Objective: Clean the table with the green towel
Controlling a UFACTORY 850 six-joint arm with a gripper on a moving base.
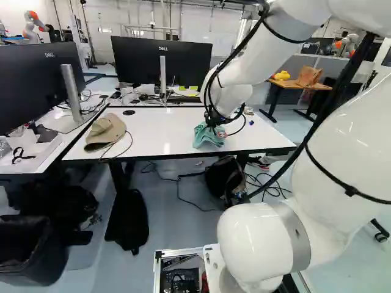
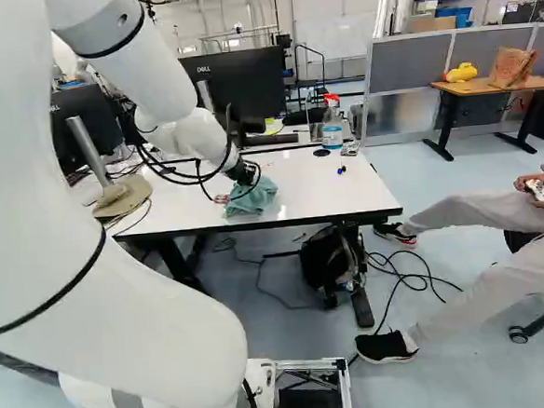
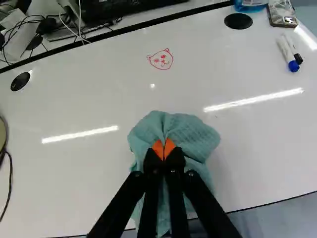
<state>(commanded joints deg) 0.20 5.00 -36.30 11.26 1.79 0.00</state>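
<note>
Through my cameras I saw the gripper (image 2: 243,174) pinching a gathered fold of the green towel (image 3: 195,138), its orange pads (image 3: 157,148) drawn close together on the cloth. The towel was bunched directly beneath the gripper, its folds fanning out ahead of the fingertips and to both sides, over the glossy white surface (image 3: 89,173) near the edge closest to my arm. I could not tell whether any cloth hung past that edge. Straight ahead of the gripper, apart from the towel, a red drawing (image 3: 161,59) of a cat-like face showed on the surface. Farther ahead and to the gripper's right lay two markers (image 3: 286,48) side by side, one with a blue cap, and beyond them stood a spray bottle (image 2: 332,123) with a red and white top. Well to the gripper's left, I saw a tan hat (image 1: 105,132) with a thin cord.
</note>
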